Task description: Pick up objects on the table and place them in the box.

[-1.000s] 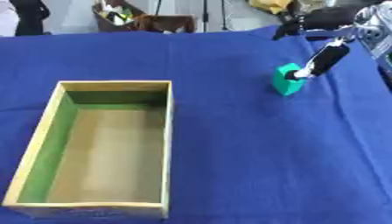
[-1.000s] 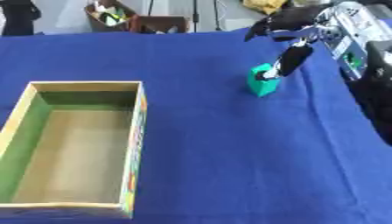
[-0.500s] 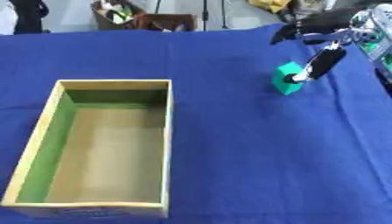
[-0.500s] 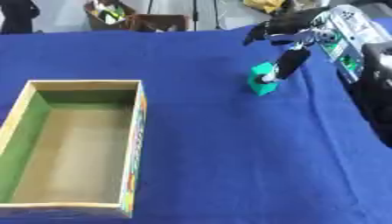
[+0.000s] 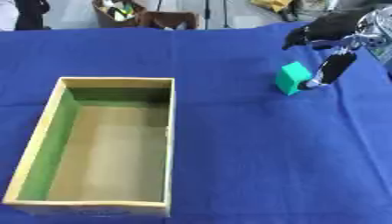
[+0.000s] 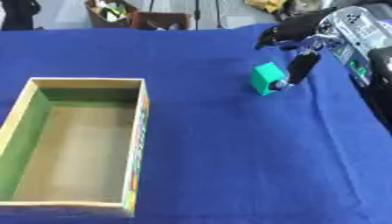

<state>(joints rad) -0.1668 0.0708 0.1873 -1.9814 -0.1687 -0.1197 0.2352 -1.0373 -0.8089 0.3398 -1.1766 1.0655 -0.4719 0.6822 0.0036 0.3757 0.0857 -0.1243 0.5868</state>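
A blue cloth (image 5: 229, 148) covers the table; a brown crate (image 5: 122, 11) stands beyond its far edge.

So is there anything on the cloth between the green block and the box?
Nothing visible. Only bare blue cloth lies between the green block and the box. The right hand already has a finger against the block's right side.

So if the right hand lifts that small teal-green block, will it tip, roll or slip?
The small teal-green block has flat faces and crisp edges, so it probably won't roll. It already looks tilted against a finger of the right hand, so it may tip easily. It keeps its shape under that touch, so it is likely stiff.
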